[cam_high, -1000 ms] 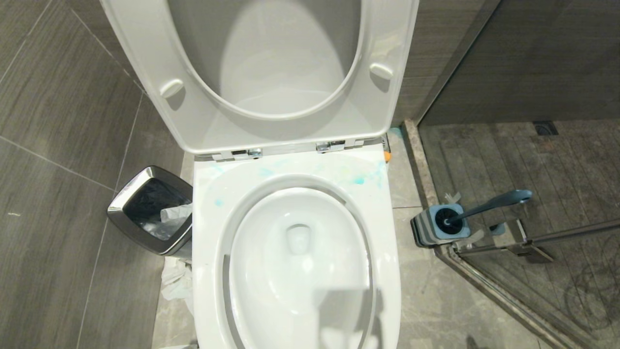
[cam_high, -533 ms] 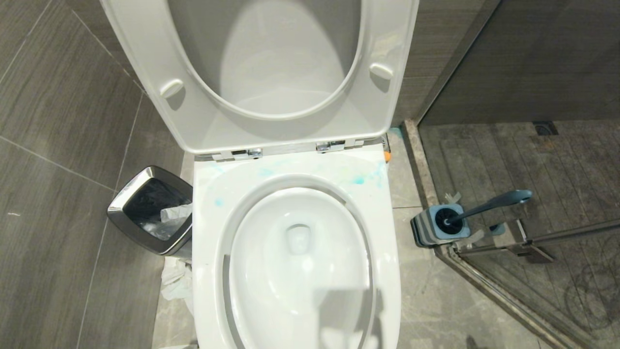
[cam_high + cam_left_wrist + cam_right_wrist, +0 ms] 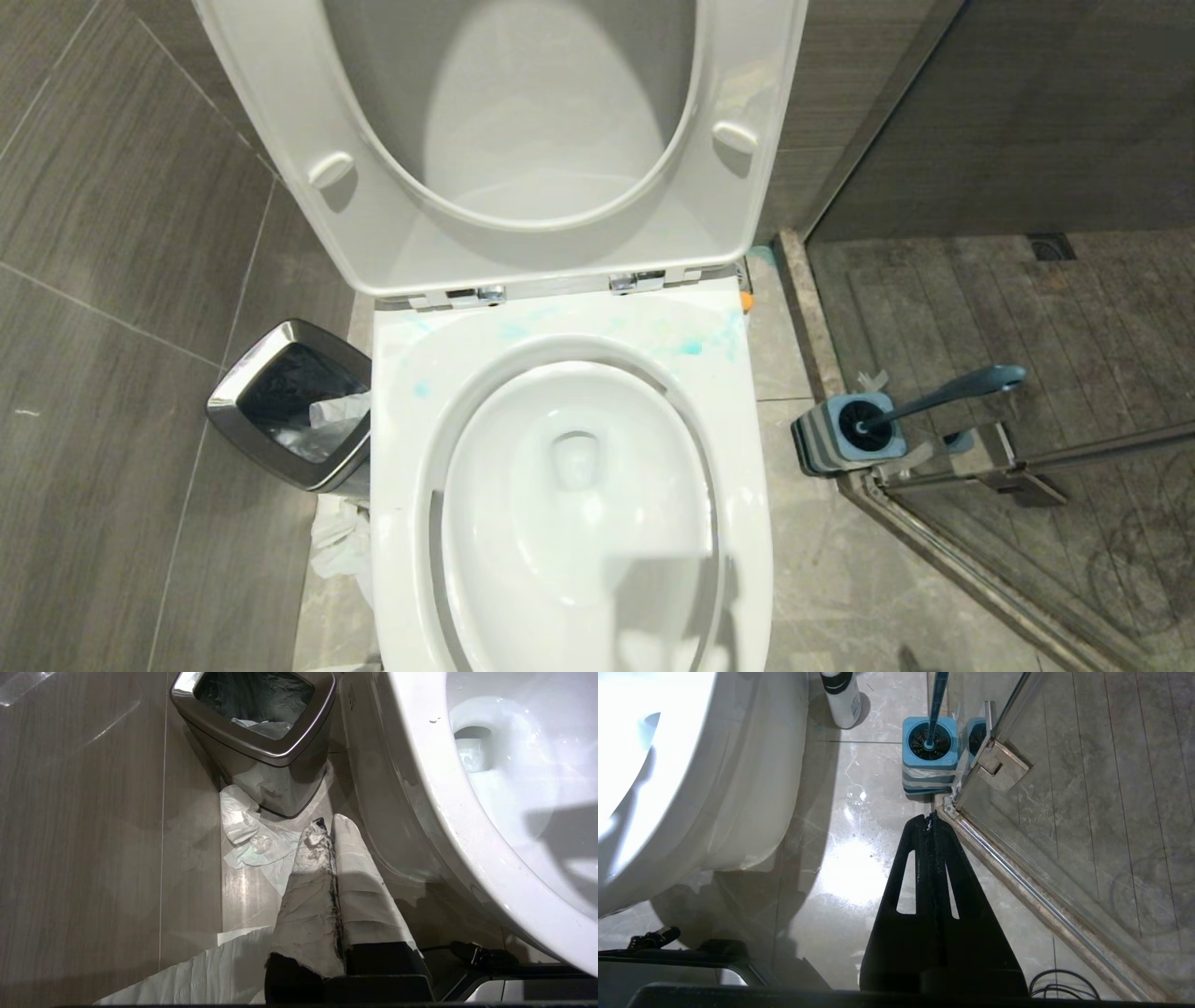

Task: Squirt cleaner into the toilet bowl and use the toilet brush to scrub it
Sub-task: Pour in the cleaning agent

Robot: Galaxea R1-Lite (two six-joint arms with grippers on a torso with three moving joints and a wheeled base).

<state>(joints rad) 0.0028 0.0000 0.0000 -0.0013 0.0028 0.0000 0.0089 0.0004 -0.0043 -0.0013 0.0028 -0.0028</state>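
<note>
the toilet bowl (image 3: 574, 495) sits at centre of the head view, seat and lid raised, with teal smears on the rim near the hinges. the toilet brush (image 3: 943, 394) stands in its square holder (image 3: 845, 439) on the floor at 3 o'clock from the bowl, against the glass shower door (image 3: 1074, 485), handle leaning away from the bowl. the cleaner (image 3: 841, 697) stands upright on the floor beside the bowl's base, near the holder; in the head view only its orange cap shows, at about 1 o'clock from the basin.

left claw (image 3: 324, 828): fingers pressed together, wrapped in white material, holding nothing, hanging low near the waste bin (image 3: 261, 742) with crumpled tissue (image 3: 247, 835) on the floor. right claw (image 3: 930, 823): fingers together, empty, pointed toward the holder.

handling judgement: the bottle is likely light, smooth and squeezable; grip at mid-body, firmly enough not to slip yet without early discharge. the brush handle appears stiff and slim; take it on the upper shaft, below the rounded tip. the holder may lift with it.
</note>
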